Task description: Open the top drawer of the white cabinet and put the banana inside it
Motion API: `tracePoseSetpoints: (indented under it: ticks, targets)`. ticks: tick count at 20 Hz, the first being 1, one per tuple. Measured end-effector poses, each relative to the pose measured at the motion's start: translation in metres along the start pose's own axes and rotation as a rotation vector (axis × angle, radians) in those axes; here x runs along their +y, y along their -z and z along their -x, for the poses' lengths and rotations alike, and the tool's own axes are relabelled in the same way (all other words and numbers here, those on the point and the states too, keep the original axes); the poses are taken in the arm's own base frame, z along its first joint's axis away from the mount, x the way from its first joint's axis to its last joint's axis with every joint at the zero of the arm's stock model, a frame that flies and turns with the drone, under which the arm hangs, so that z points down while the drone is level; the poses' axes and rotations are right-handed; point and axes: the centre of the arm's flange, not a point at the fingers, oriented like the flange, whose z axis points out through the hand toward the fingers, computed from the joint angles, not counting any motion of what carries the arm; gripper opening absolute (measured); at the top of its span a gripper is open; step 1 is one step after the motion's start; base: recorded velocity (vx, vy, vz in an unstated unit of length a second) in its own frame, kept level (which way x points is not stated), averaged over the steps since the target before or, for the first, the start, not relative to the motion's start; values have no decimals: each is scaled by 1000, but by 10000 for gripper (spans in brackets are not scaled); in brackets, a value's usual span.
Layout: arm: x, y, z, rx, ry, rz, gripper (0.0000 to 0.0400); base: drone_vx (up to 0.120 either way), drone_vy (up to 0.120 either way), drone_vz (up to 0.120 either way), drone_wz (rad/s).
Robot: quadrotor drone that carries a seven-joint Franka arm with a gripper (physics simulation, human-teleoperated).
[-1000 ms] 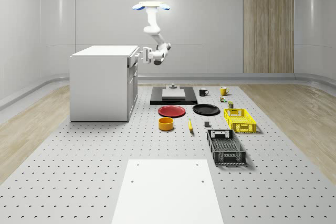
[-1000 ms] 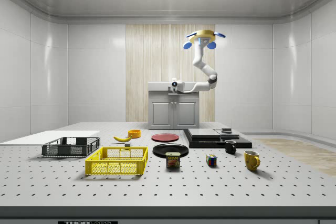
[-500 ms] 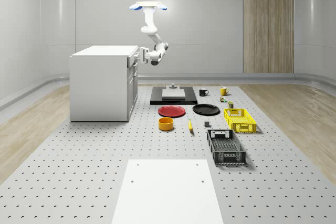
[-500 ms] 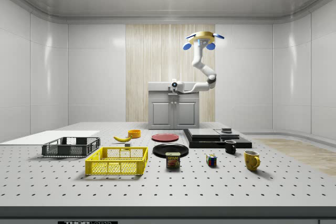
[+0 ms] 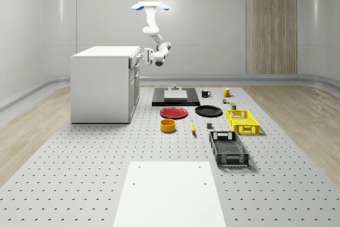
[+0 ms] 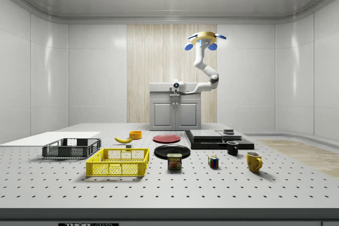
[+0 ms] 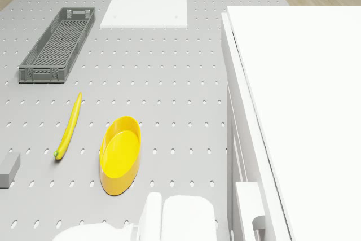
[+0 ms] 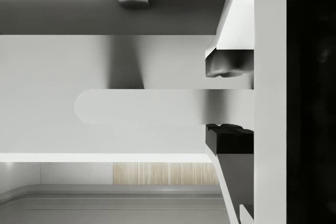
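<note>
The white cabinet (image 5: 103,83) (image 6: 175,109) stands at the whole-scene view's left, its top drawer closed. The drone (image 5: 151,7) (image 6: 204,39) hovers in front of the cabinet, higher than its top, with the arm bent down to the drawer front. My gripper (image 5: 141,56) (image 6: 175,89) (image 8: 229,100) sits at the top drawer's handle (image 8: 147,107) (image 7: 258,224). In the wrist view the fingers (image 8: 228,64) stand on either side of the bar, not yet shut on it. The banana (image 5: 192,127) (image 6: 123,139) (image 7: 69,126) lies on the perforated table beside a yellow bowl (image 5: 168,125) (image 7: 119,153).
On the table lie a red plate (image 5: 173,112), a black plate (image 5: 208,111), a yellow crate (image 5: 243,121), a dark grey crate (image 5: 228,148) (image 7: 56,43), a black slab (image 5: 175,98) and a white sheet (image 5: 170,192). Mugs and small items stand at the far right.
The drone and arm shifted slightly toward the cabinet. The fingers came to either side of the top drawer's handle. The drawer and the banana have not moved.
</note>
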Motion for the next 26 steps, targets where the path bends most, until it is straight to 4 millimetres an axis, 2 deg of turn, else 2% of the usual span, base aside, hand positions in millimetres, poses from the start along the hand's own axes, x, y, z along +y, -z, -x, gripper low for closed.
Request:
tracePoseSetpoints:
  ticks: [3,4,6,8,11,15,22,23,24,26]
  targets:
    - [0,15,0,-1,0,-1,114,0,0,0,0]
    - [0,20,0,-1,0,-2,135,0,0,0,0]
    - [0,28,0,-2,1,-2,239,0,-40,0,0]
    - [0,34,0,-2,1,-2,303,0,-120,0,0]
    - [0,40,0,-2,1,-3,354,0,-120,0,0]
    - [-3,44,3,-2,1,-3,383,0,-10,0,0]
    - [-5,40,5,-2,1,-3,397,0,0,0,0]
    - [-5,38,5,-2,1,-3,375,0,0,0,0]
    - [-5,37,5,-2,1,-3,315,0,0,0,0]
    - [-6,35,5,-2,1,-3,232,0,0,0,0]
